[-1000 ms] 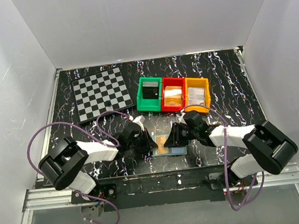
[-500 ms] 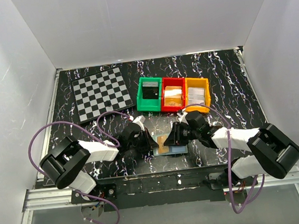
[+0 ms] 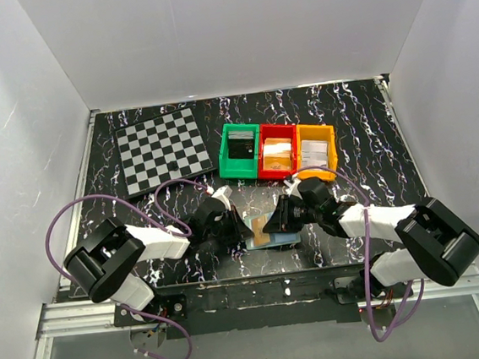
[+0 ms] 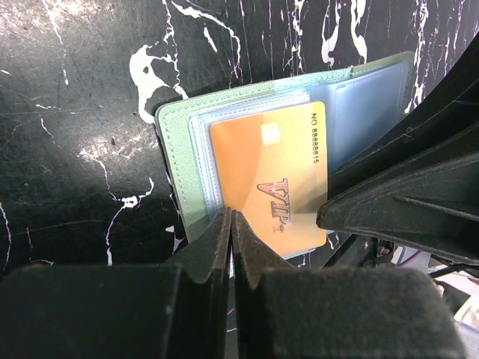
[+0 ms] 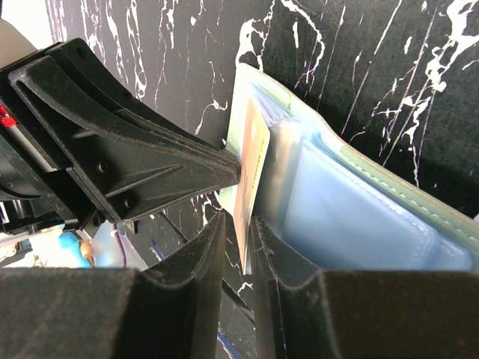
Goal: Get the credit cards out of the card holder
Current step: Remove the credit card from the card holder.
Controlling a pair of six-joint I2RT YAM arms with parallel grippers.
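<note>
The card holder [image 3: 284, 240] lies open near the table's front edge, sage-green outside [image 4: 176, 149] with light blue clear pockets [image 5: 359, 209]. An orange credit card [image 4: 269, 172] marked VIP sticks partly out of a pocket, its free edge lifted [image 5: 251, 172]. My left gripper [image 4: 230, 217] is shut, its tips pressing down on the holder's near edge beside the card. My right gripper [image 5: 238, 221] faces it from the right, jaws either side of the card's raised edge. A narrow gap remains on one side.
Green [image 3: 239, 151], red [image 3: 277, 152] and orange [image 3: 316, 151] bins stand in a row just behind the grippers, each holding flat items. A chessboard [image 3: 164, 148] lies at the back left. White walls close in the table on three sides.
My right gripper has stayed in place and its jaws have narrowed around the card's edge. The left gripper has stayed pressed on the holder.
</note>
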